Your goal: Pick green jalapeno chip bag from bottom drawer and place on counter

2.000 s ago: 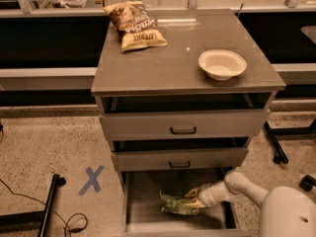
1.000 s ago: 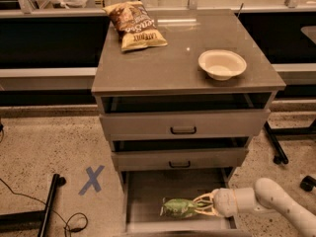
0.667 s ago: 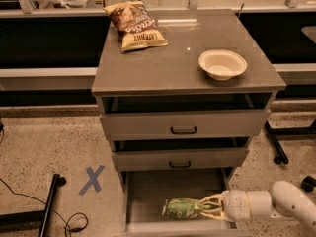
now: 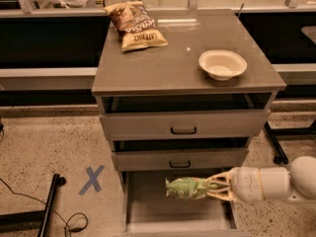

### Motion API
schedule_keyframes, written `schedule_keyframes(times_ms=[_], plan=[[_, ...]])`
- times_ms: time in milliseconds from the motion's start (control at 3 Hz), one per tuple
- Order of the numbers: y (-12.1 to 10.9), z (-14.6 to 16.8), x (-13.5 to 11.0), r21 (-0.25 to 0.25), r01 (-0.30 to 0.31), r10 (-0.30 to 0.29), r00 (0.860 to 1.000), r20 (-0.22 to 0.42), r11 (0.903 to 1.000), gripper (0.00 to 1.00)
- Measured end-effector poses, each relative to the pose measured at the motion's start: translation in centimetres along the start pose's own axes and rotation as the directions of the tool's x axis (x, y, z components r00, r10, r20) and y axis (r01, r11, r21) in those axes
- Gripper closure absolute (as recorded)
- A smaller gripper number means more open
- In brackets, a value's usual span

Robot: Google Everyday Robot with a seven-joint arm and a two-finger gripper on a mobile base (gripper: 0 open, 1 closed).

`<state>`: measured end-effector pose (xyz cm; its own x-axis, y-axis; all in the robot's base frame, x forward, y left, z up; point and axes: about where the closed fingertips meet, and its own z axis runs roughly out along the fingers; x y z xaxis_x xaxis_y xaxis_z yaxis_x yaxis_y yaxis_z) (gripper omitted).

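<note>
Pale two-finger gripper (image 4: 213,187) clamped on crumpled pale-green foil chip bag (image 4: 186,187) over open grey bottom drawer (image 4: 148,204), brown-and-tan chip bag (image 4: 136,26) and cream bowl (image 4: 222,64) on grey-brown counter (image 4: 168,63) above that drawer

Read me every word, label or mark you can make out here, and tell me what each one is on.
"LATE JULY", as best it reads, on the tan band of the brown chip bag lying on the counter; its other print is too blurred.
"X", a blue mark on the floor.
Green jalapeno chip bag, gripped at its right end by the gripper over the bottom drawer: print unreadable.
</note>
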<state>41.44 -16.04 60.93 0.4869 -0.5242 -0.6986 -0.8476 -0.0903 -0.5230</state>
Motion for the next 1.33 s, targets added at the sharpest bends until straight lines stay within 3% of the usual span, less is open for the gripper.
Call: schedule_keyframes(times_ms=[667,1000,1333], plan=[[-11.6,-3.2,-6.9,-0.027,-0.017,0.015,0.997,-0.075,0.9995,1.0],[-17.8,-5.4,-9.2,-0.013,-0.051,0.05,0.993,-0.108,0.9986,1.0],[-17.8,-5.4,-9.3,-0.013,-0.051,0.049,0.993,-0.108,0.9986,1.0]])
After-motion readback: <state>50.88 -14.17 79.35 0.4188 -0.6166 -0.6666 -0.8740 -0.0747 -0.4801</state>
